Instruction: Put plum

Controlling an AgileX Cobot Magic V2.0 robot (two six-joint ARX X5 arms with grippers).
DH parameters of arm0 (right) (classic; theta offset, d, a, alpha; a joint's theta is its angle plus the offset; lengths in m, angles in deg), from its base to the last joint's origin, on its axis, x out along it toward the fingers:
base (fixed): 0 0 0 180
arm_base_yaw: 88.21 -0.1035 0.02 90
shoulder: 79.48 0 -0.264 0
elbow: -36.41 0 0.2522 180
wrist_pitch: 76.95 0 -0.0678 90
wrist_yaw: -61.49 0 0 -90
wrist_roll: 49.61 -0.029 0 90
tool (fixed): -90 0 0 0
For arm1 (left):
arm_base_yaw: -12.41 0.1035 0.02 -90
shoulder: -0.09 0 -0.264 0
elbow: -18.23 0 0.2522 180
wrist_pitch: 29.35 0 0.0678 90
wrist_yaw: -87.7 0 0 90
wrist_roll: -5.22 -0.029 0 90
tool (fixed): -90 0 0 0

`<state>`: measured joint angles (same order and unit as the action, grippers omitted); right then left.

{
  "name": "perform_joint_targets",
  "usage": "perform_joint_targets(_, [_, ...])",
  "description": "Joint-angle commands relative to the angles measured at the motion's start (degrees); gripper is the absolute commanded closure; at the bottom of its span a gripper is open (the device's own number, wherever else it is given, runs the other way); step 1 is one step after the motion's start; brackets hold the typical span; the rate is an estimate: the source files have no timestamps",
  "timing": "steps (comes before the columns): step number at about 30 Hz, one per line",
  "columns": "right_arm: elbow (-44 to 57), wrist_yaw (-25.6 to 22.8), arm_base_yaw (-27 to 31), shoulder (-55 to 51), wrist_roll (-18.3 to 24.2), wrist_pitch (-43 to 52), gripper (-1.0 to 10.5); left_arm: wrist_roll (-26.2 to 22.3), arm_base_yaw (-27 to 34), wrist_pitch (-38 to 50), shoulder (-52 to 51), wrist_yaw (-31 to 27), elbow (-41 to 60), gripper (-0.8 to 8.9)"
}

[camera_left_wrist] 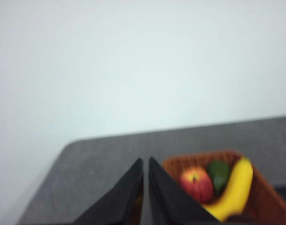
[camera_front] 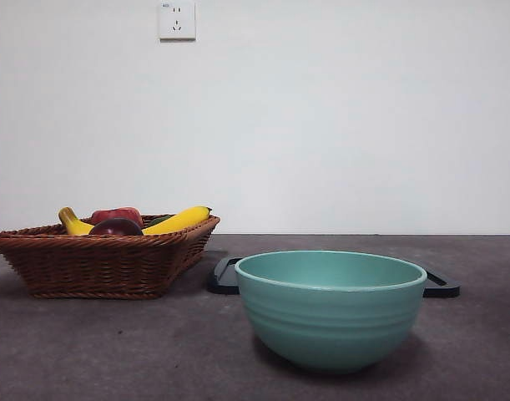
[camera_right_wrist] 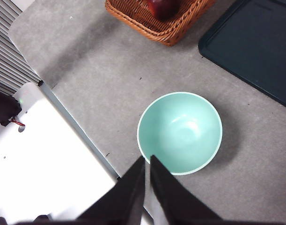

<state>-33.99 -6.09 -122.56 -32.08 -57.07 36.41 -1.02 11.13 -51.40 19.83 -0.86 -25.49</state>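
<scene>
Short of the basket [camera_front: 104, 263] holding the plum [camera_front: 115, 227], the left gripper hangs closed.

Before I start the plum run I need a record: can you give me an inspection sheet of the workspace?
Surface: grey table, bare where visible.
Job's things: plum in the wicker basket, at its front.
Clutter: banana, red apple, green fruit in the basket; empty green bowl; dark tray behind it.
Grippers: left gripper short of the basket, right gripper short of the bowl, both shut, empty.
Cables: red wire off-table.
Surroundings: white wall, socket.
</scene>
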Motion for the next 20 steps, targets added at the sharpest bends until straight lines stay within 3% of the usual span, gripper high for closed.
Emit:
perform_joint_targets(1, [-0.90, 0.11, -0.39, 0.42, 0.63, 0.57, 9.4, 0.55, 0.46, 0.81, -4.04, -0.17, 6.56, 7.95])
perform_joint_targets(8, [-0.90, 0.11, -0.39, 0.42, 0.63, 0.57, 9.4, 1.66, 0.59, 0.57, -12.15, -0.17, 19.02, 7.95])
perform_joint_targets(20, [-0.90, 0.09, -0.39, 0.42, 0.63, 0.57, 9.4, 4.46, 1.70, 0.55, -19.58, -0.42, 28.92, 7.95])
